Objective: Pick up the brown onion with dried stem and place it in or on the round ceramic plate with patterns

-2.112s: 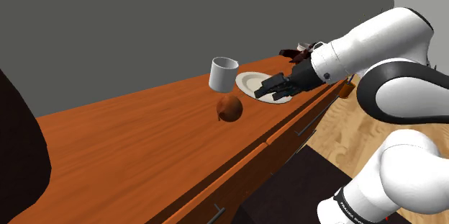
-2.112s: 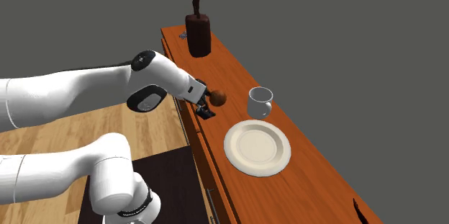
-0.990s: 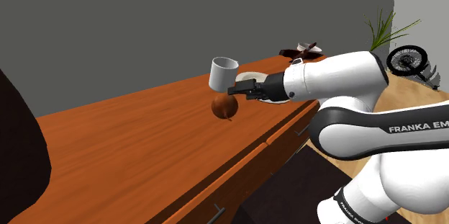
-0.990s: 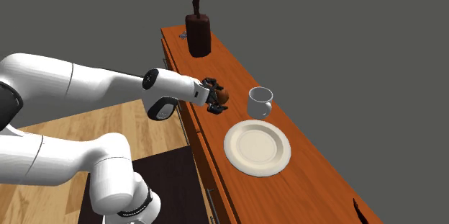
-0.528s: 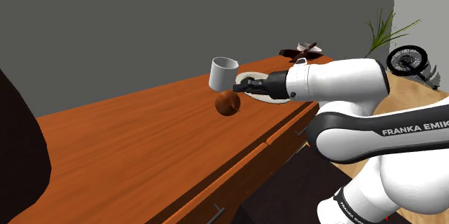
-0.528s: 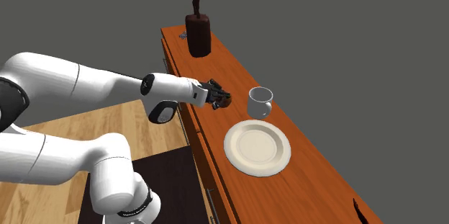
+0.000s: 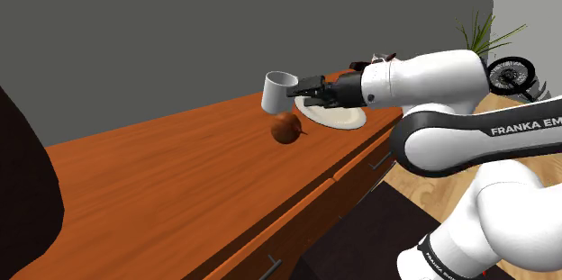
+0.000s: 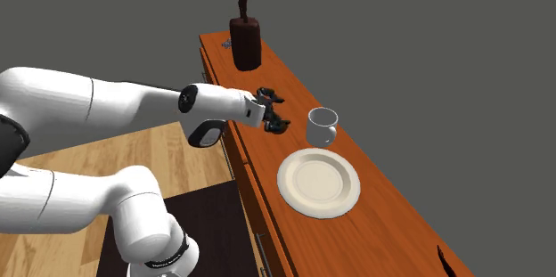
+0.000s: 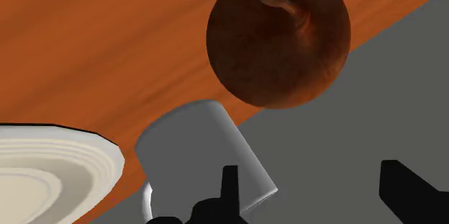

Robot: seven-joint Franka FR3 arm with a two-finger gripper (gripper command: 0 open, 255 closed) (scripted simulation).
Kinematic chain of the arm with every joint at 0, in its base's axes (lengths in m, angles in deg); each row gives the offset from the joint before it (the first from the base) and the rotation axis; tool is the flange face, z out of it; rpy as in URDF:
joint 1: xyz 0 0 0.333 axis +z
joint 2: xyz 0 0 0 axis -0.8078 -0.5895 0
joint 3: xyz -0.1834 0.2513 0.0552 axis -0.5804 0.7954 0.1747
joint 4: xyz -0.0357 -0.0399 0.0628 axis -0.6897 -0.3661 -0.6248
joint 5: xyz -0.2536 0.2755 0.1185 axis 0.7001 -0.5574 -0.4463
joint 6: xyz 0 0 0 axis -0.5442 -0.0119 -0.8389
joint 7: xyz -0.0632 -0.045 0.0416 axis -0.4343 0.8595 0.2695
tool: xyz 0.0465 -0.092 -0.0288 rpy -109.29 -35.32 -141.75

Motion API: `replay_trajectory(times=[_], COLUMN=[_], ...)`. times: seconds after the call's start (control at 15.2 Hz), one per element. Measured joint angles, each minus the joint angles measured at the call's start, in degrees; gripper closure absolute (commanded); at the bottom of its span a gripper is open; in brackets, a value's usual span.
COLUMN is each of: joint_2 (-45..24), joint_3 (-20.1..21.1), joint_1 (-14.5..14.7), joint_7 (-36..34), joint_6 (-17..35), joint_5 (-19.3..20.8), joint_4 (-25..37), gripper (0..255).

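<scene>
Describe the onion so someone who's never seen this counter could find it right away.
Look along the long wooden counter to the white mug and pale plate. Beside the mug lies the onion: the only round, brown thing among them.

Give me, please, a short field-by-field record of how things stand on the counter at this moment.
surface: wooden counter
onion: brown onion, stem showing, lying on the counter, touched by nothing
gripper: gripper open and empty, hovering by the mug, the onion ahead of its fingers
mug: pale mug, on the counter close to onion and plate
plate: round cream plate, nothing on it
task state: onion not grasped, not yet on the plate
</scene>
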Motion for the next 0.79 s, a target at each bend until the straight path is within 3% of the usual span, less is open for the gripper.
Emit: replay_trajectory(times=[0.13,0.2,0.26,0.4,0.79], joint_2=[1.1,-0.3,-1.4,-3.3,-6.9], joint_3=[-11.4,-13.0,-14.0,-14.5,-14.5], joint_1=[4.6,5.2,5.6,6.2,7.4], joint_7=[1.7,1.5,1.8,2.0,2.9], joint_6=[-28.5,-38.2,-42.1,-43.8,-40.9], joint_5=[1.4,1.5,1.4,0.9,-0.5], joint_4=[7.9,11.0,12.4,13.6,13.6], gripper=[0,0,0,0,0])
